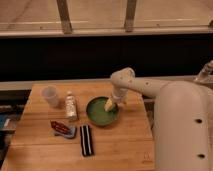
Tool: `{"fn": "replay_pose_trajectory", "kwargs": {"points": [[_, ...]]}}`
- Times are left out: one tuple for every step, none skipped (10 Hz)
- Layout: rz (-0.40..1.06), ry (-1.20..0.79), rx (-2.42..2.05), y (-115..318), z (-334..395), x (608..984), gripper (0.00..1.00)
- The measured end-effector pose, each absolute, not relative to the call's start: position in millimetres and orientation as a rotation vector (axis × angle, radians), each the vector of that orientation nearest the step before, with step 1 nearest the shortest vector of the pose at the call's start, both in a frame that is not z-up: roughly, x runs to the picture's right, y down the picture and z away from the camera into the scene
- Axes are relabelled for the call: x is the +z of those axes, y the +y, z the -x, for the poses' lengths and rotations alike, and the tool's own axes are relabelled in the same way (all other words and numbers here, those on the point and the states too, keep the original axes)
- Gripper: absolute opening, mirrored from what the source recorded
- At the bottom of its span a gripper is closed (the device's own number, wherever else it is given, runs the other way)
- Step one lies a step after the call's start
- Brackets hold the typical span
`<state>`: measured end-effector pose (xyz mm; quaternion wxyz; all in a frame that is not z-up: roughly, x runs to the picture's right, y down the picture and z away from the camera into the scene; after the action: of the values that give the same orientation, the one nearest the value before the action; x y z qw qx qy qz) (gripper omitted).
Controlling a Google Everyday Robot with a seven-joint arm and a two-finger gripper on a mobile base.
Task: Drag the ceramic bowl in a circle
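Green bowl (97,113) first, says the watcher: where does it sit?

I answer: near the middle of the wooden tabletop (125,146), flat and upright. A small bottle (71,106) stands just beside its left edge, and a cup (50,96) stands further left.

And your hand?

My hand (110,104) reaches down into the bowl on its right side, with the pale tip low against the inner wall by the rim. It is open; whether it is closing, I cannot tell from this view. It looks to me as if it is touching the bowl, placed to push or pull it across the wood.

So how far along are you?

I judge the reach and the contact done. Of the circle itself nothing shows, since a bowl leaves no track on the wood. It may be under way or only about to start.

What is left, then?

By my reckoning, the loop: sliding the bowl round and bringing it back to where it began, then lifting my hand out. The bottle on the left and the dark bar (86,140) lying in front are close, so the path needs to bend away from them.
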<state>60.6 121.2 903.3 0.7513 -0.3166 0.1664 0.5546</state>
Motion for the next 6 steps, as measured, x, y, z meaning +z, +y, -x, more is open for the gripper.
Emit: {"fn": "replay_pose_trajectory", "kwargs": {"points": [[0.690, 0.362, 1.205, 121.4, -59.6, 898.9, 0.45], [0.689, 0.362, 1.201, 121.9, -59.6, 895.2, 0.37], [0.687, 0.364, 1.199, 124.0, -59.6, 893.9, 0.27], [0.681, 0.365, 1.197, 125.6, -57.8, 891.4, 0.15], [0.671, 0.367, 1.191, 125.3, -56.3, 889.2, 0.07], [0.654, 0.375, 1.195, 124.3, -58.2, 883.8, 0.01]]}}
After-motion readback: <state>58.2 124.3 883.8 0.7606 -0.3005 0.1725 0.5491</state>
